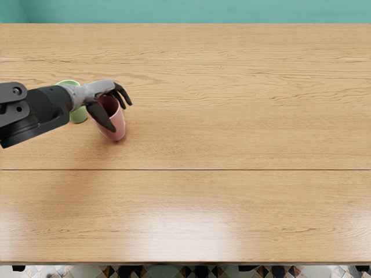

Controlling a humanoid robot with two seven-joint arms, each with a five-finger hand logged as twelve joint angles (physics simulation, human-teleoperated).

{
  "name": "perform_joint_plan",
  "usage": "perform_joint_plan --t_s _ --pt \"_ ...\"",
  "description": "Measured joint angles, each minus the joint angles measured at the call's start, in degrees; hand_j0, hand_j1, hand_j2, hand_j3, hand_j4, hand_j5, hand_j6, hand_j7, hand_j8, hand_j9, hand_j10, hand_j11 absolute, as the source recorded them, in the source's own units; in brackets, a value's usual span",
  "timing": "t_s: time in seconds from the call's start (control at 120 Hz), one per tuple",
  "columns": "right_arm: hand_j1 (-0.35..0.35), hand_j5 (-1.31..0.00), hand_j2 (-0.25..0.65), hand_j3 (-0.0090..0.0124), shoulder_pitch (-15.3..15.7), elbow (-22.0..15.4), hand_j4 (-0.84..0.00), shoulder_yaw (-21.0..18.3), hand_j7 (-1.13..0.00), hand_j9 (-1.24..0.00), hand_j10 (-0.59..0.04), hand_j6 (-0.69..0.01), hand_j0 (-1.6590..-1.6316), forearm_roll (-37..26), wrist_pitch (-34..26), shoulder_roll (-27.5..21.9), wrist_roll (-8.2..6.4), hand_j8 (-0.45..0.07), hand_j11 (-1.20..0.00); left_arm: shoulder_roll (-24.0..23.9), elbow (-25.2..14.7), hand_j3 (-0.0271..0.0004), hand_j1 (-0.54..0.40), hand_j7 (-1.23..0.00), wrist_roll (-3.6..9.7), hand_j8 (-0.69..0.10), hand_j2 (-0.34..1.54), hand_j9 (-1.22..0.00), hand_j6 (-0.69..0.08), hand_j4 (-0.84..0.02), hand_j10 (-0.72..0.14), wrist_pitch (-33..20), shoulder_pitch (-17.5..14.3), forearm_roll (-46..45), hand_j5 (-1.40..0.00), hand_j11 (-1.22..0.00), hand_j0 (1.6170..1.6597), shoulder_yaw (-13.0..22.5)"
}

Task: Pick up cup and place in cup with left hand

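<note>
My left hand (122, 117) reaches in from the left edge, over the pink cup (119, 126). Its thumb crosses the cup's near side, while the other fingers arch past the rim on the far right side. The fingers look relaxed and spread around the cup rather than closed on it; whether any of them touches it is unclear. The pink cup appears to stand on the table, its mouth facing up. Just left of it and farther back stands the green cup (78, 116), largely hidden behind my left wrist and hand.
The wooden table (232, 139) fills most of the view. Its near edge runs along the bottom, above a patterned floor, and its far edge meets a teal wall.
</note>
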State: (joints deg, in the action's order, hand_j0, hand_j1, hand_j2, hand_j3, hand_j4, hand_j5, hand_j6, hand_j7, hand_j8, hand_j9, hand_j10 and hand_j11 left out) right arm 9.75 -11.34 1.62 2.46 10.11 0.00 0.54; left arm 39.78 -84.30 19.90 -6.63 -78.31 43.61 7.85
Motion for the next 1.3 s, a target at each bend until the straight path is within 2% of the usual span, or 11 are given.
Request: perform_joint_plan --t_s 0.158,0.258,0.35,0.525,0.667,0.817,0.833,0.95,1.025,1.242,1.3 --pt "-0.333 -0.02 -0.003 0.0 0.0 0.0 -0.013 0.0 -0.02 -0.02 -0.013 -0.013 -1.6581 0.0 0.0 0.0 -0.01 -0.013 -0.02 1.7 -1.3 0.0 -0.135 -0.69 0.07 -0.266 0.06 -0.69 -0.466 -0.494 -0.232 1.9 -0.2 -0.1 -0.69 -0.68 1.6535 -3.1" --pt "-0.333 -0.02 -0.003 0.0 0.0 0.0 -0.013 0.0 -0.02 -0.02 -0.013 -0.013 -1.6581 0.0 0.0 0.0 0.01 -0.013 -0.02 2.7 -1.8 0.0 -0.135 -0.71 0.08 -0.263 0.05 -0.71 -0.467 -0.49 -0.222 3.8 -2.5 -0.4 -0.71 -0.69 1.6534 -4.5" --pt "-0.333 -0.02 -0.003 0.0 0.0 0.0 -0.013 0.0 -0.02 -0.02 -0.013 -0.013 -1.6581 0.0 0.0 0.0 0.0 -0.013 -0.02 4.1 -2.5 0.0 -0.13 -0.72 0.09 -0.261 0.04 -0.72 -0.469 -0.492 -0.226 6.2 -3.2 -0.8 -0.71 -0.69 1.6532 -6.1" --pt "-0.333 -0.02 -0.003 0.0 0.0 0.0 -0.013 0.0 -0.02 -0.02 -0.013 -0.013 -1.6581 0.0 0.0 0.0 0.0 -0.013 -0.02 8.0 -3.3 0.0 -0.132 -0.73 0.1 -0.26 0.04 -0.73 -0.471 -0.488 -0.225 11.8 -3.8 -1.5 -0.72 -0.69 1.6533 -9.9" --pt "-0.333 -0.02 -0.003 0.0 0.0 0.0 -0.013 0.0 -0.02 -0.02 -0.013 -0.013 -1.6581 0.0 0.0 0.0 0.0 -0.013 -0.02 10.3 -3.5 0.0 -0.142 -0.73 0.11 -0.255 0.04 -0.74 -0.467 -0.488 -0.225 13.9 -3.7 -1.6 -0.72 -0.69 1.6534 -12.0" --pt "-0.333 -0.02 -0.003 0.0 0.0 0.0 -0.013 0.0 -0.02 -0.02 -0.013 -0.013 -1.6581 0.0 0.0 0.0 0.0 -0.013 -0.02 12.4 -3.3 0.0 -0.169 -0.74 0.04 -0.238 0.05 -0.75 -0.448 -0.484 -0.199 14.2 -3.1 -1.5 -0.72 -0.69 1.6532 -13.0" --pt "-0.333 -0.02 -0.003 0.0 0.0 0.0 -0.013 0.0 -0.02 -0.02 -0.013 -0.013 -1.6581 0.0 0.0 0.0 0.0 -0.013 -0.02 13.1 -3.3 0.0 -0.163 -0.73 0.02 -0.236 0.05 -0.73 -0.454 -0.493 -0.23 14.1 -2.9 -1.5 -0.71 -0.69 1.6532 -13.2" --pt "-0.333 -0.02 -0.003 0.0 0.0 0.0 -0.013 0.0 -0.02 -0.02 -0.013 -0.013 -1.6581 0.0 0.0 0.0 0.0 -0.013 -0.02 14.4 -2.7 0.0 -0.167 -0.72 -0.11 -0.28 0.06 -0.71 -0.476 -0.493 -0.231 13.8 -2.5 -1.0 -0.71 -0.69 1.6529 -14.3" --pt "-0.333 -0.02 -0.003 0.0 0.0 0.0 -0.013 0.0 -0.02 -0.02 -0.013 -0.013 -1.6581 0.0 0.0 0.0 0.01 -0.013 -0.02 14.6 -1.8 0.0 -0.168 -0.72 -0.2 -0.278 0.06 -0.71 -0.484 -0.496 -0.235 13.1 -2.1 -0.8 -0.71 -0.7 1.6526 -14.6" --pt "-0.333 -0.02 -0.003 0.0 0.0 0.0 -0.013 0.0 -0.02 -0.02 -0.013 -0.013 -1.6581 0.0 0.0 0.0 0.0 -0.013 -0.02 15.5 0.3 0.0 -0.153 -0.71 -1.72 -0.29 0.04 -0.7 -0.497 -0.498 -0.242 10.7 -0.7 -0.6 -0.71 -0.7 1.6521 -15.0" --pt "-0.333 -0.02 -0.003 0.0 0.0 0.0 -0.013 0.0 -0.02 -0.02 -0.013 -0.013 -1.6581 0.0 0.0 0.0 0.01 -0.013 -0.02 15.4 1.0 0.0 -0.151 -0.71 -2.58 -0.294 0.03 -0.71 -0.499 -0.499 -0.242 9.9 0.2 -0.5 -0.71 -0.7 1.6518 -15.0"
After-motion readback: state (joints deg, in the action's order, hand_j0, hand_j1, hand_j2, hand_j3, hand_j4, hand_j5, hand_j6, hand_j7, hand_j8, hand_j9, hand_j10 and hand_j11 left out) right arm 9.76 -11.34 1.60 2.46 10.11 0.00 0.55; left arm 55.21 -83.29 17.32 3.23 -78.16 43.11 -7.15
